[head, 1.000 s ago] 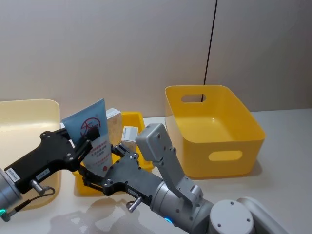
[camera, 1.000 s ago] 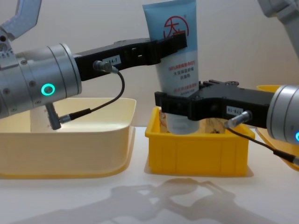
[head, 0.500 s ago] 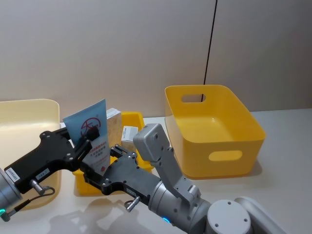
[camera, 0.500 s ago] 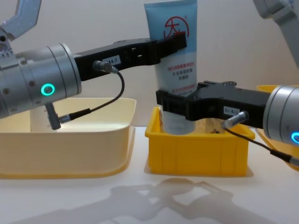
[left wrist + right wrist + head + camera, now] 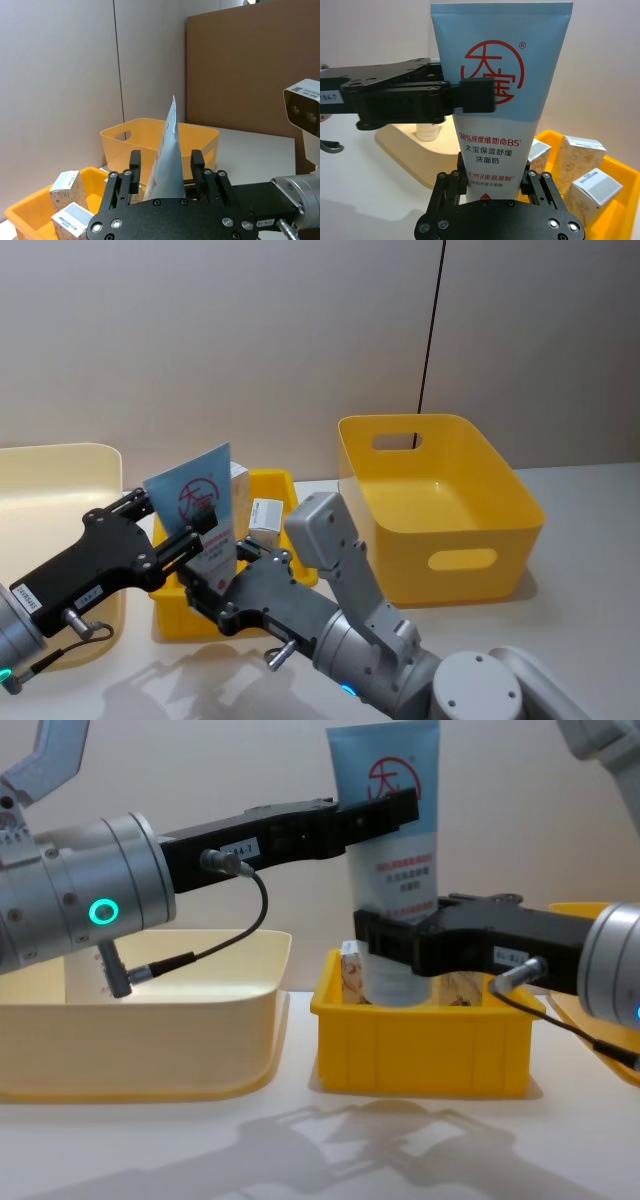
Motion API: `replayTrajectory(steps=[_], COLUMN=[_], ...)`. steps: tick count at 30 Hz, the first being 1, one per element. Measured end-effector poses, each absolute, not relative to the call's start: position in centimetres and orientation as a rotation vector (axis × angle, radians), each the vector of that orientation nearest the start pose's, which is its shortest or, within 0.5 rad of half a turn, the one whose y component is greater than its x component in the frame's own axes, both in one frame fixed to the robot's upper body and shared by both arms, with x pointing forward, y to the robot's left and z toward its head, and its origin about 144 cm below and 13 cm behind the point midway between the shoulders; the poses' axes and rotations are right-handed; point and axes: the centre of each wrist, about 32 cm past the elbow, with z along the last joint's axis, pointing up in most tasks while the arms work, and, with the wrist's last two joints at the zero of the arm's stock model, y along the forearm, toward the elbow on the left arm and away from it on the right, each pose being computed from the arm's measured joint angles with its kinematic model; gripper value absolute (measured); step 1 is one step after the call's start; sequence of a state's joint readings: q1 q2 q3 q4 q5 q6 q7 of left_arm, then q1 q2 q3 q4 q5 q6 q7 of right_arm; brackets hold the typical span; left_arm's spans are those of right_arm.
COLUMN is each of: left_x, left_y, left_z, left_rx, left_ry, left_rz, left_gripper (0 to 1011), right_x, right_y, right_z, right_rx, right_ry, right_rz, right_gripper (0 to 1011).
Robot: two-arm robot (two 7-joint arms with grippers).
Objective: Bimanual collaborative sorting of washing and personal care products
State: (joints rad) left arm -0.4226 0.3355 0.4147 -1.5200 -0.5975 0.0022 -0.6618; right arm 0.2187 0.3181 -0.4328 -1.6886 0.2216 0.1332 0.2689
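**Tube mid-handover over the small bin**

Right gripper (image 5: 496,187) is clamped on the lower body of the light-blue tube (image 5: 400,870), holding it upright just above the small yellow bin (image 5: 420,1030). The left gripper (image 5: 166,162) sits up by the red logo with its jaws spread, a gap either side of the tube. The white cartons (image 5: 65,185) are still in that small bin and the big yellow bin (image 5: 470,530) looks empty, so I'd guess most of the sorting is left.
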Motion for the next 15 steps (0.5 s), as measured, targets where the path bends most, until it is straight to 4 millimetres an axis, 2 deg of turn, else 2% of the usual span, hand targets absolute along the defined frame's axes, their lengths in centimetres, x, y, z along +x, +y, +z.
replayTrajectory(steps=[2, 3, 4, 6, 7, 9, 11, 12, 15], left_x=[54.5, 54.5, 54.5, 54.5, 54.5, 54.5, 54.5, 54.5, 54.5], left_y=[20.6, 20.6, 20.6, 20.7, 20.7, 20.7, 20.7, 20.7, 20.7], left_z=[125.3, 125.3, 125.3, 125.3, 125.3, 125.3, 125.3, 125.3, 125.3], left_rx=[-0.232, -0.232, -0.232, -0.232, -0.232, -0.232, -0.232, -0.232, -0.232], left_ry=[-0.09, -0.09, -0.09, -0.09, -0.09, -0.09, -0.09, -0.091, -0.09], left_rz=[0.512, 0.512, 0.512, 0.512, 0.512, 0.512, 0.512, 0.513, 0.513], left_gripper=[633, 692, 692, 758, 817, 830, 881, 939, 1002], right_x=[48.3, 48.3, 48.2, 48.1, 48.1, 48.0, 47.8, 47.7, 47.6], right_y=[-18.0, -18.1, -18.2, -18.4, -18.5, -18.7, -19.0, -19.2, -19.7], right_z=[122.0, 122.0, 122.0, 122.1, 122.1, 122.1, 122.1, 122.1, 122.3], right_rx=[-0.067, -0.066, -0.065, -0.062, -0.062, -0.06, -0.059, -0.059, -0.055], right_ry=[-0.157, -0.156, -0.157, -0.158, -0.158, -0.159, -0.161, -0.163, -0.171], right_rz=[-0.886, -0.892, -0.898, -0.916, -0.922, -0.936, -0.958, -0.973, -1.01], right_gripper=[551, 551, 545, 531, 527, 516, 506, 505, 483])
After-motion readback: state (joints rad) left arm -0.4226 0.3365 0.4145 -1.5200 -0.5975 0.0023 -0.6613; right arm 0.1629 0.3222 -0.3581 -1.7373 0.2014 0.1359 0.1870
